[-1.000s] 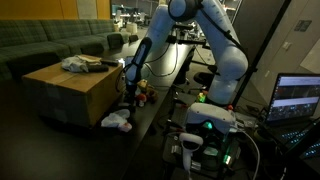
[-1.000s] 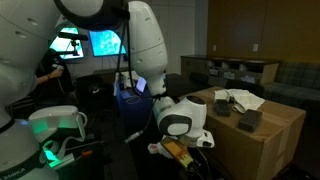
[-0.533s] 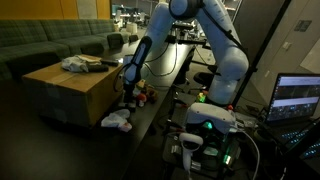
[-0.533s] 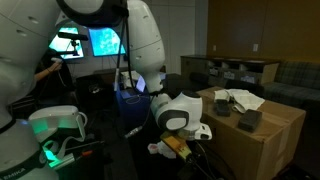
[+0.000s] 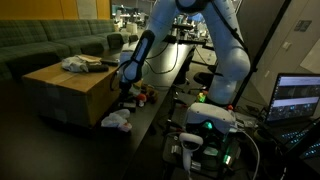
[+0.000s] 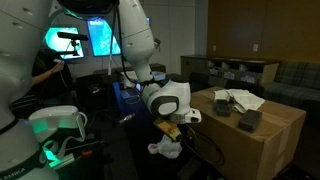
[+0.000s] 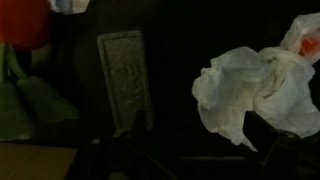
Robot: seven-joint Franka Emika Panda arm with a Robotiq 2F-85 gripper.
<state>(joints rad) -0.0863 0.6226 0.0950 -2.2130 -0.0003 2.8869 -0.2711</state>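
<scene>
A crumpled white plastic bag lies on the dark table by the cardboard box (image 5: 70,88); it also shows in the other exterior view as a white bag (image 6: 165,149). My gripper (image 5: 127,92) hangs just above and beside it, open and holding nothing. In the wrist view the bag (image 7: 250,90) fills the right side, and the gripper (image 7: 200,142) shows only as two dark fingers set wide apart, the right fingertip (image 7: 262,135) overlapping the bag's lower edge. Whether it touches the bag is too dark to tell.
On the box top sit a bundle of cloth (image 5: 76,63), white papers (image 6: 237,99) and two dark blocks (image 6: 248,120). Red and green objects (image 7: 25,25) and a grey plate (image 7: 124,70) lie on the table. A laptop (image 5: 297,98) glows beside the robot base.
The jaws have spread wide. The arm has lifted and swung a little, leaving the white bag on the table.
</scene>
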